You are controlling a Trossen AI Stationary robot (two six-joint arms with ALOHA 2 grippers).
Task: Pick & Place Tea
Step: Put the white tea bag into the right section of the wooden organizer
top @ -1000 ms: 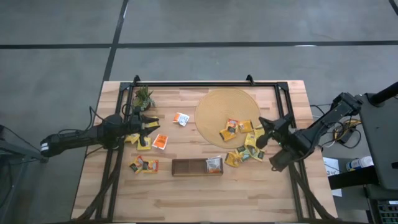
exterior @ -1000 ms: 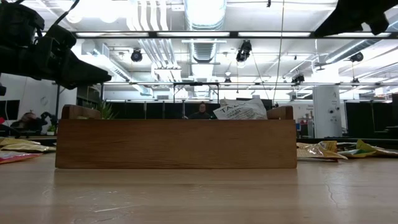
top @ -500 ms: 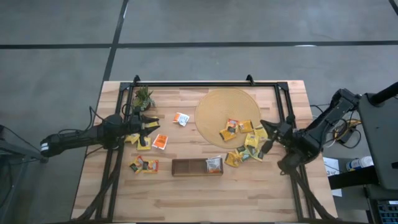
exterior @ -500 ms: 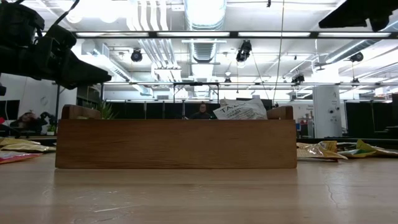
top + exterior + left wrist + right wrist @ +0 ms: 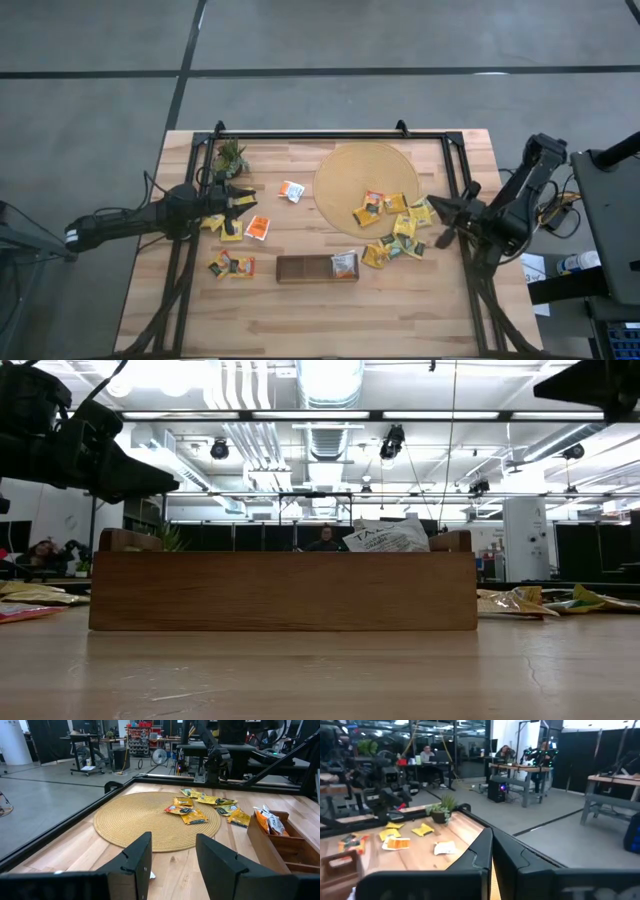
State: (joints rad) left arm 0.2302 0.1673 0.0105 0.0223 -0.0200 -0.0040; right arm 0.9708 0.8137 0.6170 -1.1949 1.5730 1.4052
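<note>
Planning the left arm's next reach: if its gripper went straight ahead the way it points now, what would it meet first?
Probably the round woven mat, which lies beyond the open left gripper, with yellow tea sachets on its far part. Depth is hard to judge.

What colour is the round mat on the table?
Straw yellow, woven in concentric rings: the round mat shows best in the left wrist view.

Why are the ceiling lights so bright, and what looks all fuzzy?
Low view: ceiling strip lights glare white, leaving the dark left end effector a silhouette against them; the near wooden tabletop is soft. Right wrist view: the shut right end effector looms large and blurred.
</note>
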